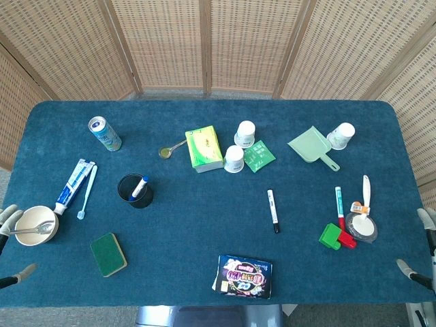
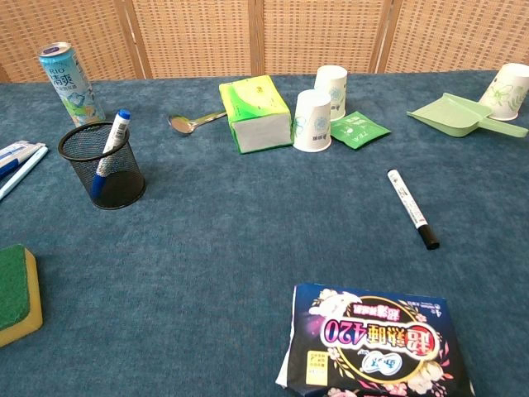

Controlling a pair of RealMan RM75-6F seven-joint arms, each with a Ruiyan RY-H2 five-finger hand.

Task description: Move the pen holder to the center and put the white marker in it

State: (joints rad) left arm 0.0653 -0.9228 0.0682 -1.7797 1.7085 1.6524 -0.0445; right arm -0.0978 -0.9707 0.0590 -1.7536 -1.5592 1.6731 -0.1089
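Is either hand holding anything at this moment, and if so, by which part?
Nothing is held. The left hand and right hand sit at the table's side edges, only partly in view, touching none of the objects.

Three paper cups (image 1: 246, 133) stand toward the far side. Three markers: one white (image 1: 272, 210), one blue-capped in the single mesh pen holder (image 1: 135, 191), one red-and-white nearer the right hand (image 1: 417, 270). Two spoons (image 1: 171, 149), one can (image 1: 104, 133), one sponge (image 1: 109, 254), one bowl (image 1: 36, 225) near the left hand (image 1: 8, 221), one dustpan (image 1: 310, 146).
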